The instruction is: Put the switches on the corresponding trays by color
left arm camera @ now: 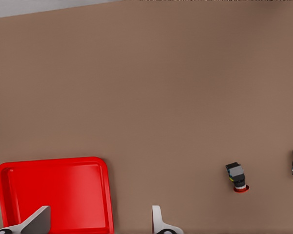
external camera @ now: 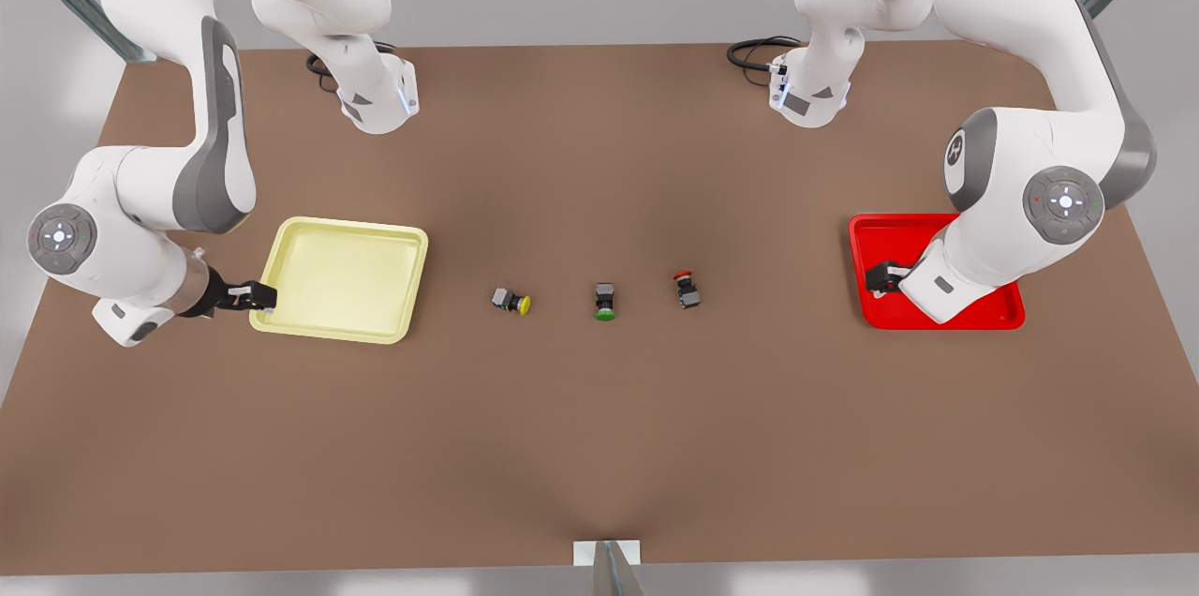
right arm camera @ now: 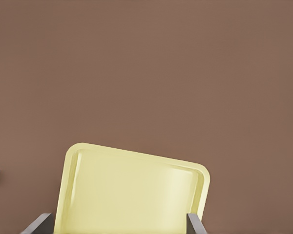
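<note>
A brown table [external camera: 599,446] fills the front view, with a white robot arm at each side. At the frame's left, a pale yellow tray [external camera: 309,320] lies flat; the right gripper [external camera: 262,297] sits low at that tray's left edge, just beside the rim. In the right wrist view the yellow tray [right arm camera: 88,161] fills the lower middle, and two grey fingertips [right arm camera: 39,224] stand wide apart at the bottom corners, holding nothing.

At the frame's right, a bright red tray [external camera: 876,230] lies flat, with the left gripper [external camera: 885,277] over its left part (whether it touches the tray floor cannot be told). The left wrist view shows the red tray [left arm camera: 53,187] at lower left and two pale fingertips [left arm camera: 156,219] spread wide along the bottom edge, empty.

Three small switches lie in a row mid-table, between the trays and well apart from both. From left to right in the front view: a yellow-capped switch [external camera: 511,301], a green-capped switch [external camera: 604,301], and a red-capped switch [external camera: 687,290]. The left wrist view also shows the red-capped switch [left arm camera: 237,177] at lower right.
</note>
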You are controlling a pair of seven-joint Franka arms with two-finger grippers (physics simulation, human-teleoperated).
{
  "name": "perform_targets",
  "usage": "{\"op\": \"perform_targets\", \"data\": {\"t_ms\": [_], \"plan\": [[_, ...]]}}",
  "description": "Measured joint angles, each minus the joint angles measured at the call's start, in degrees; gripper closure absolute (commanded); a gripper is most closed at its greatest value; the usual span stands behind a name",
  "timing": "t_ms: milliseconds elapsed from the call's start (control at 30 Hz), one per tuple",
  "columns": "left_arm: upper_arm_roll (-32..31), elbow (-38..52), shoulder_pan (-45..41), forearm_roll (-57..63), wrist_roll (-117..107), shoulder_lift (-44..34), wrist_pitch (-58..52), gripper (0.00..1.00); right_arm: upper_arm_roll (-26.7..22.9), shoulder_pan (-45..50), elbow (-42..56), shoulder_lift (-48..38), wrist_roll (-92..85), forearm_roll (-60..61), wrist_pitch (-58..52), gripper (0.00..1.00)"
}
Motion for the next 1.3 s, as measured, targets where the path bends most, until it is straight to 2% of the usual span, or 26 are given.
{"op": "perform_targets", "data": {"t_ms": [67,133,167,233,300,367,500,567,667,933,1100,1300], "plan": [[0.0,0.0,0.0,0.0,0.0,0.1,0.0,0.0,0.3,0.0,-0.1,-0.1,-0.5,-1.1,0.4,0.0],[-0.2,-0.5,-2.8,0.0,-8.3,1.3,0.3,0.0,0.7,4.7,-0.1,-0.1,-0.4,-1.0,0.5,0.0],[-0.2,-3.1,-5.0,-0.2,-12.0,1.6,2.9,0.0,1.9,5.6,0.0,0.6,-0.6,-0.1,0.6,0.0],[-0.4,-9.4,-8.4,-1.4,-17.7,1.5,7.7,0.0,7.4,8.1,1.7,2.0,-2.4,-0.6,0.6,0.0],[-0.4,-17.7,-10.6,-3.5,-23.8,0.7,15.9,0.0,8.0,13.6,4.9,5.0,-10.3,-0.6,2.7,0.0],[-0.4,-25.8,-13.8,-5.4,-30.2,-0.1,24.3,0.0,11.9,14.4,4.7,5.3,-17.6,-0.9,4.3,0.0],[-0.4,-38.4,-19.1,-8.3,-35.9,0.6,40.3,0.0,17.3,15.1,-1.1,5.6,-29.6,-2.2,14.6,0.0],[-0.4,-38.5,-20.8,-9.5,-36.6,3.1,43.2,0.0,19.2,15.1,-6.2,5.9,-34.2,-2.8,21.7,0.0],[-0.4,-40.1,-21.6,-11.3,-36.8,4.2,47.3,0.0,20.3,14.9,-9.0,7.2,-34.3,-3.4,23.4,0.0],[-0.4,-41.2,-22.1,-12.6,-36.3,7.9,51.6,0.0,20.1,14.7,-11.3,12.9,-35.3,-2.6,24.7,0.0],[-0.4,-41.1,-22.7,-12.7,-36.3,10.3,53.8,0.0,20.0,13.1,-20.3,13.7,-36.7,-3.8,33.0,0.0],[-0.4,-41.0,-22.7,-12.8,-36.2,12.2,54.3,0.0,19.9,13.8,-21.7,16.8,-34.0,-3.7,37.7,0.0]]}}
